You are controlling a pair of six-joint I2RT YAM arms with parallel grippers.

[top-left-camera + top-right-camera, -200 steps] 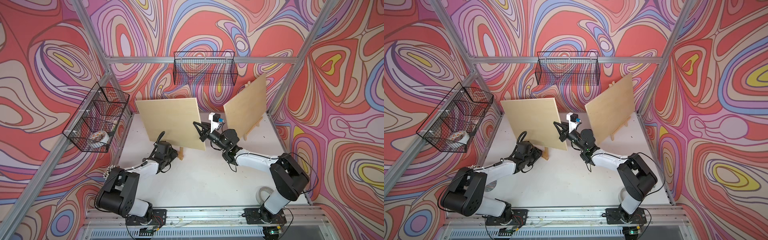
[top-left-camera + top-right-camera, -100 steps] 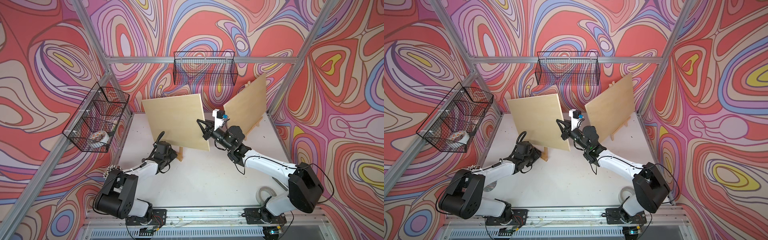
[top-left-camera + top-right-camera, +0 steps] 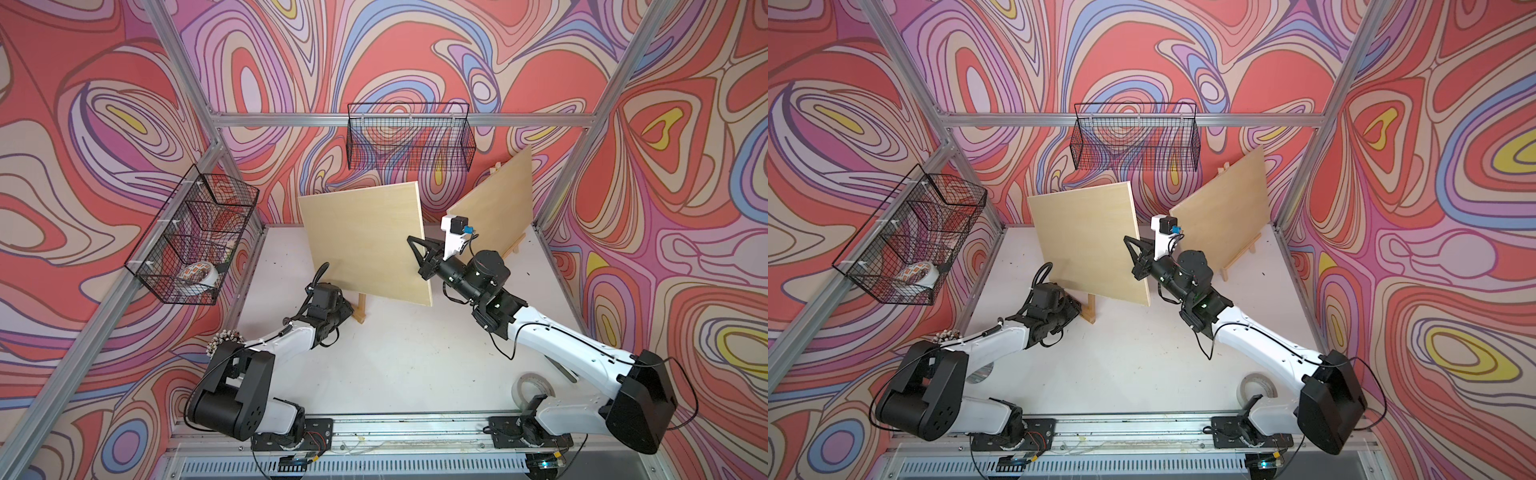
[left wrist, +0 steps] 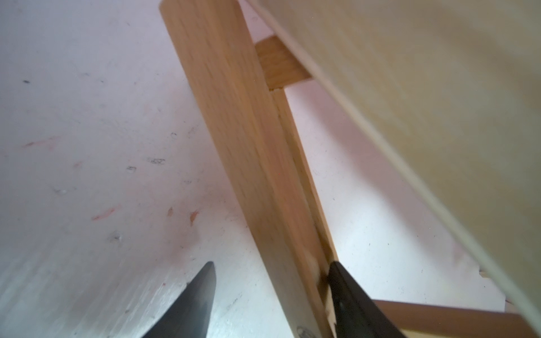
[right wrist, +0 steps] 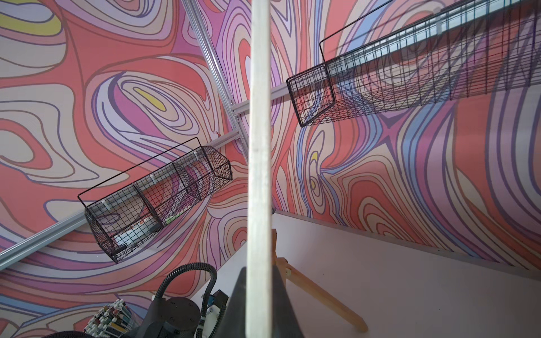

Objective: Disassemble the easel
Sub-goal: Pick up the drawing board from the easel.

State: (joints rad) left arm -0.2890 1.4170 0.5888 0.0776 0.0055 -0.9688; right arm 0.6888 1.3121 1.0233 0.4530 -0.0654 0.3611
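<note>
Wire basket (image 3: 166, 270) on left wall w/ dividers, patterned tape roll (image 3: 195, 272) in its nearest compartment. 2nd wire basket (image 3: 409, 153) up on back wall. Grey tape roll (image 3: 536, 377) flat on white table (image 3: 395, 361), front-right. Pen-like bundle (image 3: 224, 337) front-left. Swirly walls (image 3: 415, 50) all round.

You are looking at walls (image 3: 415, 62) swirled in coral red, lilac, blue, beige and yellow, every band outlined dark; your board (image 3: 365, 241) is plain pale blond wood; the easel leg (image 4: 248, 131) is a warmer honey brown with fine grain; the tabletop (image 3: 399, 353) is white, flecked with grey and reddish scuffs; the wire baskets (image 3: 409, 137) are black; your arms (image 3: 561, 336) are white with black joints; the tape roll (image 3: 195, 274) shows orange patches on white.
</note>
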